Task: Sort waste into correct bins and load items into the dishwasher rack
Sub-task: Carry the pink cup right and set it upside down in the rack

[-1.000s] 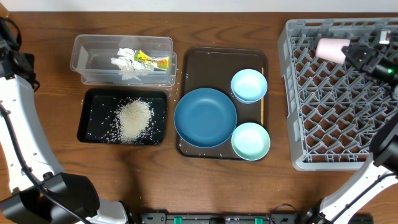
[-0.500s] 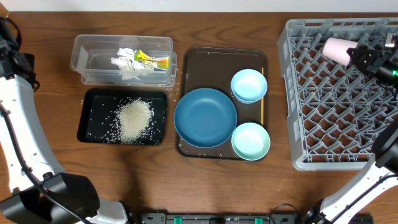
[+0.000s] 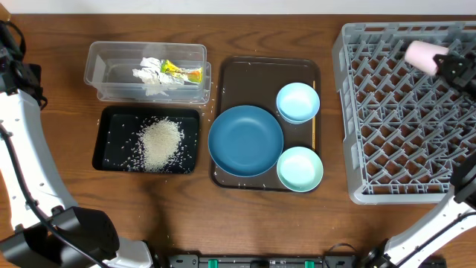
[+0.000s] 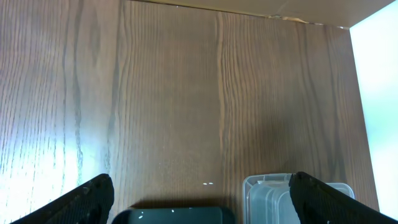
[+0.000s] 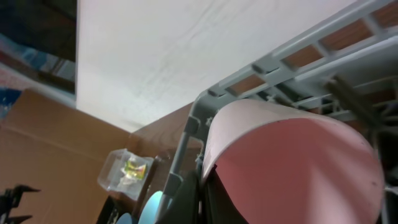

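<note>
My right gripper [image 3: 445, 65] is shut on the small pink cup [image 3: 422, 53] and holds it on its side over the far right part of the grey dishwasher rack [image 3: 401, 160]. In the right wrist view the cup [image 5: 292, 162] fills the frame above the rack rim [image 5: 273, 71]. The dark-blue dish [image 3: 245, 140], light-blue bowl [image 3: 298, 101] and mint-green bowl [image 3: 300, 169] sit on the brown tray [image 3: 253, 78]. The clear tub [image 3: 108, 71] holds tissue [image 3: 149, 77] and the yellow wrapper [image 3: 184, 73]. The black tray [image 3: 111, 141] holds rice [image 3: 160, 144]. My left gripper [image 4: 202, 198] is open and empty. A wooden chopstick lies along the brown tray's right side.
A few loose rice grains lie around the brown tray's front left corner [image 3: 223, 177]. The left wrist view shows bare wood table [image 4: 186, 93], the black tray's edge [image 4: 174, 216] and the tub's corner [image 4: 267, 196]. The left arm [image 3: 15, 112] stands along the left edge.
My right gripper has carried the pink cup to the right over the rack's far side. The left arm and everything else have stayed still.
</note>
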`<state>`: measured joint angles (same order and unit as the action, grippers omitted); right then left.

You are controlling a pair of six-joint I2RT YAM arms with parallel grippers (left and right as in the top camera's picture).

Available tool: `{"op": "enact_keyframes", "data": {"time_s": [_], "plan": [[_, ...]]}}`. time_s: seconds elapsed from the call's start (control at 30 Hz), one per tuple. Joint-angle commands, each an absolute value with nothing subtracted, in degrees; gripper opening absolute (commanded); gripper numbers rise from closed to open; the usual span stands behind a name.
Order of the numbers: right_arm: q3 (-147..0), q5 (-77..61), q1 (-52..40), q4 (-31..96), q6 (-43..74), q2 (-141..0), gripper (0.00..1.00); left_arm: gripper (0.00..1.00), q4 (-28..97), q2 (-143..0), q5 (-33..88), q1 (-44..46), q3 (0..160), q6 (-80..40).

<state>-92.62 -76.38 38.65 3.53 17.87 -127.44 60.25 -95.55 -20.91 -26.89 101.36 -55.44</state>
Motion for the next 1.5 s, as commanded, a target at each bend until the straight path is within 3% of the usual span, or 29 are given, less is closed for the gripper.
{"op": "enact_keyframes", "data": {"time_s": [0.0,0.37,0.9,1.13,1.3,1.47], "plan": [[-92.58,-76.09,37.93,3.07,19.53,-128.42,0.01,0.92,60.62,-95.59,-21.43,-26.98,101.47,-54.94],[-92.58,-81.23,36.32,-15.94,38.57,-136.92,0.01,0.92,60.62,-95.59,-21.43,-26.98,101.47,-54.94],[-92.58,-83.07,38.74,-20.01,49.74,-136.73,0.02,0.92,60.62,-95.59,-21.43,-26.98,101.47,-54.94],[-92.58,-77.76,40.05,-11.92,48.34,-136.59,0.02,0.92,60.62,-95.59,-21.43,-26.98,101.47,-54.92],[-92.58,-72.14,40.45,-0.16,40.82,-134.30,0.02,0.92,60.62,-95.59,-21.43,-26.98,101.47,-54.94],[-92.58,-53.41,40.75,22.39,24.77,-124.70,0.14,0.92,60.62,-95.59,-21.43,-26.98,101.47,-54.94]]}}
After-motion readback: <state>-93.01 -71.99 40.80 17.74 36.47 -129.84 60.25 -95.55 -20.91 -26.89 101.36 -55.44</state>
